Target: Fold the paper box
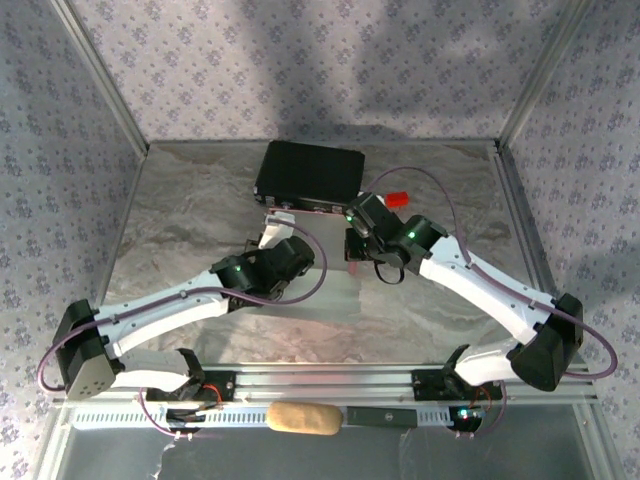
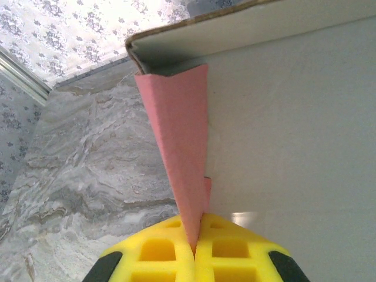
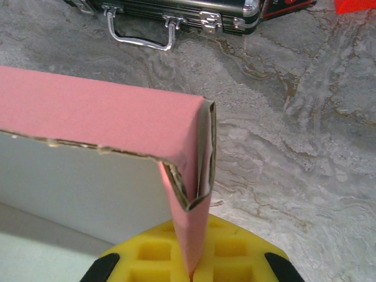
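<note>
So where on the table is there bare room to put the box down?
The table is bare left of the left arm, in front between it and the right arm, and right of the red block. It is crowded before the black case, where the left pincer and right pincer grip the paper box.

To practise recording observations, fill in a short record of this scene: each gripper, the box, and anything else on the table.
left gripper: shut, pinching a pink flap of the paper box
right gripper: shut on a pink corner flap of the paper box
paper box: partly folded, pink outside, pale inside, held by both grippers
black case: closed, handle and latches toward the arms, at the far side of the table
red block: by the case's right end
</note>
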### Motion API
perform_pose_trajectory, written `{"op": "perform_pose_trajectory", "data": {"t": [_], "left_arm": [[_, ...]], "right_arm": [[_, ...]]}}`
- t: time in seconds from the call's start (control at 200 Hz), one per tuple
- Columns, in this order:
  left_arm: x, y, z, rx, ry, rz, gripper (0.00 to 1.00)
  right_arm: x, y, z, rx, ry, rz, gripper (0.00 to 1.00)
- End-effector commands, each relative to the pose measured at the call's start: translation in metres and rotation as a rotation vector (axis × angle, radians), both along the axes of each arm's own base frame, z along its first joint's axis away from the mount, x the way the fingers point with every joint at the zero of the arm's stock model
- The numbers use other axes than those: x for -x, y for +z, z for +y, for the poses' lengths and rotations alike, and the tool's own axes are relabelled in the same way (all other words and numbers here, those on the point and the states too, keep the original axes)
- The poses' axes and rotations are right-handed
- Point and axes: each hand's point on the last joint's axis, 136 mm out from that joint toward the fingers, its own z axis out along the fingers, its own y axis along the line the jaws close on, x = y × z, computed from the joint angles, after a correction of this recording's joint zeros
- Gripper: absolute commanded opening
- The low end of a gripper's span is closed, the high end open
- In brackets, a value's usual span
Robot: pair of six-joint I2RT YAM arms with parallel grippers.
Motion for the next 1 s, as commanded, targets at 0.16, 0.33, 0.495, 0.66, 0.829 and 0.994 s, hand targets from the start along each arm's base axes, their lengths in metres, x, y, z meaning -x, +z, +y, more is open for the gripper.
{"op": "perform_pose_trajectory", "data": {"t": [0.16, 0.33, 0.495, 0.66, 0.829, 0.994], "left_arm": [[-0.003, -0.02, -0.01, 0.203, -0.172, 0.098, 0.1], [-0.003, -0.025, -0.005, 0.222, -0.175, 0.114, 0.13], [-0.006, -0.03, 0.001, 0.183, -0.142, 0.122, 0.18], [-0.008, -0.033, 0.005, 0.161, -0.122, 0.118, 0.17], [-0.01, -0.031, 0.012, 0.134, -0.085, 0.103, 0.0], [-0.009, -0.023, 0.032, -0.016, 0.049, 0.042, 0.0]], "right_arm": [[0.004, 0.001, -0.002, -0.037, 0.004, 0.036, 0.0], [0.003, 0.005, 0.0, -0.052, 0.013, 0.028, 0.0], [0.003, 0.01, 0.001, -0.056, 0.016, 0.023, 0.0], [0.003, 0.012, 0.001, -0.058, 0.017, 0.018, 0.0], [0.003, 0.011, 0.0, -0.057, 0.016, 0.018, 0.0], [0.004, 0.013, -0.002, -0.056, 0.006, 0.009, 0.0]]}}
